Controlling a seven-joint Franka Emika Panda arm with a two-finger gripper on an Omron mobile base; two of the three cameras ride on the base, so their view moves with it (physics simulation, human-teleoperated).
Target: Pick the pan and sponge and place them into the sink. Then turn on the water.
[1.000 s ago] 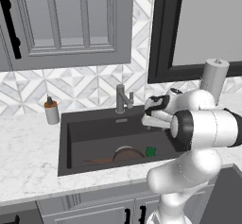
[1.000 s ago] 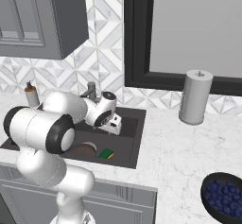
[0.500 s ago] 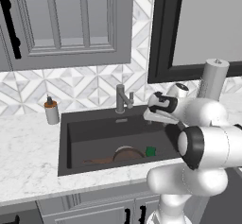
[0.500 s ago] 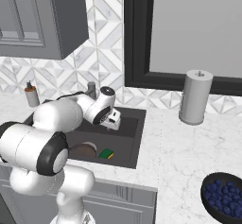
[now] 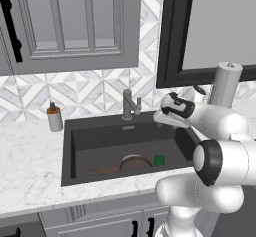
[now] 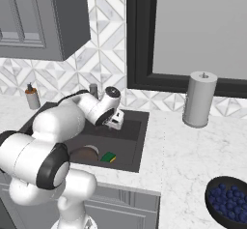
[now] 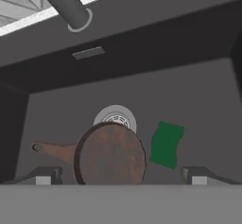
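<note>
Pan (image 7: 111,154) and sponge (image 7: 166,144) lie in the sink (image 5: 100,138); the hand (image 5: 159,116) is still just right of the faucet (image 5: 128,104).

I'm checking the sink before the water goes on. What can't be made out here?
- Drain: partly covered by the pan in the hand view.
- Pan in the right base view: mostly behind the arm.
- Gripper: fingers too small to tell open or shut in the base views.
- Faucet: top cut off in the hand view.
</note>
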